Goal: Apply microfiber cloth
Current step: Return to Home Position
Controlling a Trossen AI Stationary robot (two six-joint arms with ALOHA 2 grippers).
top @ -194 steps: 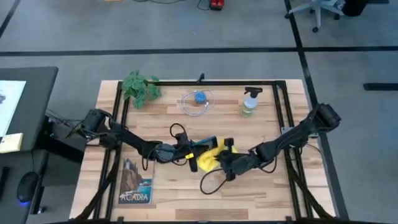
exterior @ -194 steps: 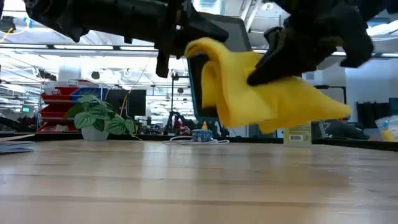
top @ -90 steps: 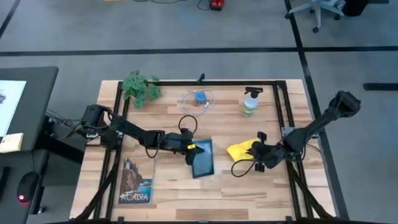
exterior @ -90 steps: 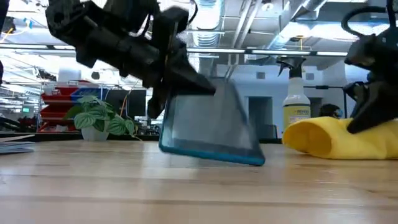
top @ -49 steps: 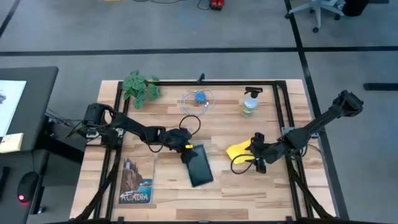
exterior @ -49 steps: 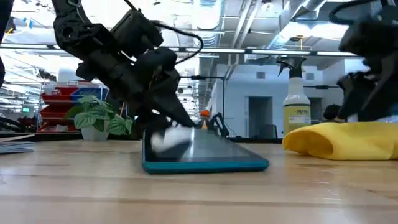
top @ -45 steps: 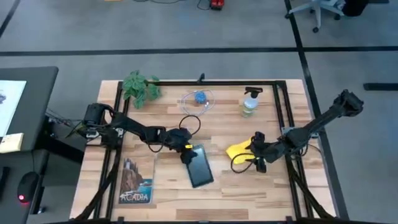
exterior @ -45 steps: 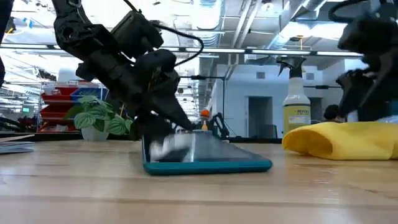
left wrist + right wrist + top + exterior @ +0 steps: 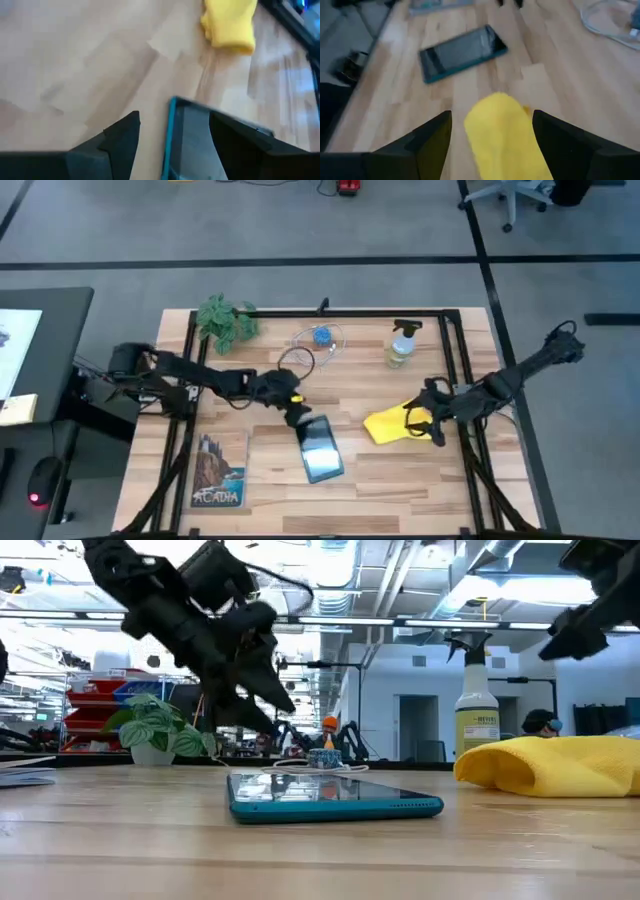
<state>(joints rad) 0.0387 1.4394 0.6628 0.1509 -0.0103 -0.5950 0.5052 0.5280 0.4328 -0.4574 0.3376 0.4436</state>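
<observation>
Yellow microfiber cloth point(image 9: 385, 424) beside teal-edged tablet point(image 9: 321, 448), wood table point(image 9: 356, 442) between; left claw point(image 9: 296, 419) and right claw point(image 9: 422, 420) wide

Between the left fingers point(image 9: 122, 137), the tablet point(image 9: 192, 135) runs out of view at its near end. The microfiber cloth point(image 9: 505, 130) between the right fingers point(image 9: 560, 137) is cut off likewise. The label on the spray bottle point(image 9: 477, 735) is too small to read.

Bare wood lies open between the flat tablet point(image 9: 320, 448) and the microfiber cloth point(image 9: 388, 425), while plant point(image 9: 226, 320), coiled cable point(image 9: 318, 340) and spray bottle point(image 9: 400, 345) line the table's point(image 9: 380, 480) far edge in the low view.
</observation>
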